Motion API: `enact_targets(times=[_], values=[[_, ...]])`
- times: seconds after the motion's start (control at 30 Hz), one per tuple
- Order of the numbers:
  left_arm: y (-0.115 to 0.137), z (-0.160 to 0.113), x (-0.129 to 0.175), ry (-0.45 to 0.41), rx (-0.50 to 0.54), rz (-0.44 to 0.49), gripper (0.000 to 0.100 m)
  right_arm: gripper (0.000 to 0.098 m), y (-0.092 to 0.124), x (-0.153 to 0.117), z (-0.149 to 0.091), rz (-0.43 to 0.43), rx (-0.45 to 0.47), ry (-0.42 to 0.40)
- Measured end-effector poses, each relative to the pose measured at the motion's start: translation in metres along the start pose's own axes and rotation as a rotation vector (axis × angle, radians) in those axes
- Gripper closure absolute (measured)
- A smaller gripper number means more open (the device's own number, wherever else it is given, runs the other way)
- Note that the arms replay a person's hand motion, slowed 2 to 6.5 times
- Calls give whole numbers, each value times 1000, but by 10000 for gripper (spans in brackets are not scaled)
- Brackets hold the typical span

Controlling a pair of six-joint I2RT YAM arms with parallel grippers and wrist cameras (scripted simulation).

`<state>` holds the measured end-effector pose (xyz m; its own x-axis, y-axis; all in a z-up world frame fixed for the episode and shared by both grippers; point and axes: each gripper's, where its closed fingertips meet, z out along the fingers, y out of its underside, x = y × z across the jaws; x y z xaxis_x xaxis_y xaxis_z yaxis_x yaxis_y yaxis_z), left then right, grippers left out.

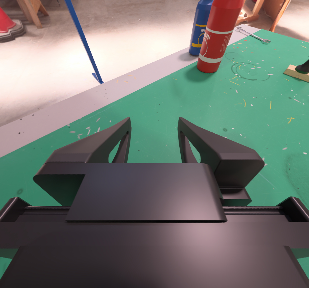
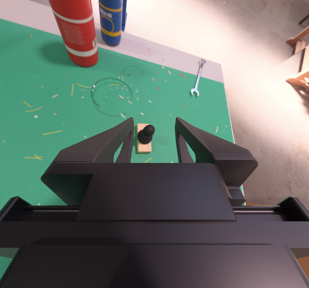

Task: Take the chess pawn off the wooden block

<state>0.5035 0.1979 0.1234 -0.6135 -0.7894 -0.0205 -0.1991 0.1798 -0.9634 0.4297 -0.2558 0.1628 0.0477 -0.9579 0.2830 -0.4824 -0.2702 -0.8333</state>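
A black chess pawn (image 2: 145, 134) stands upright on a small flat wooden block (image 2: 144, 147) on the green mat. My right gripper (image 2: 154, 122) is open and hovers above it; the pawn and block show between the fingers, closer to the left finger. In the left wrist view the block (image 1: 295, 74) and the pawn's base (image 1: 303, 68) are cut off at the right edge. My left gripper (image 1: 154, 122) is open and empty over bare mat, far to the left of the block.
A red bottle (image 2: 75, 24) and a blue bottle (image 2: 110, 15) stand at the mat's far edge, also seen in the left wrist view as red (image 1: 219, 32) and blue (image 1: 199, 27). A silver wrench (image 2: 197, 79) lies near the far right corner. The table edge (image 2: 229, 112) runs at the right.
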Motion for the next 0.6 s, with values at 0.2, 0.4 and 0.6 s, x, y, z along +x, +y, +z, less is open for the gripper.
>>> enact_targets(times=[0.2,0.4,0.6], values=[[5,-7,-2,-44,-21,-18,434,533,15,-1,13,-20,-98,-20],[11,-15,-5,-105,-44,18,334,516,25,-11,29,-6,-191,-99],[17,-19,-5,-141,-62,56,222,525,31,-7,48,-36,-293,-85]])
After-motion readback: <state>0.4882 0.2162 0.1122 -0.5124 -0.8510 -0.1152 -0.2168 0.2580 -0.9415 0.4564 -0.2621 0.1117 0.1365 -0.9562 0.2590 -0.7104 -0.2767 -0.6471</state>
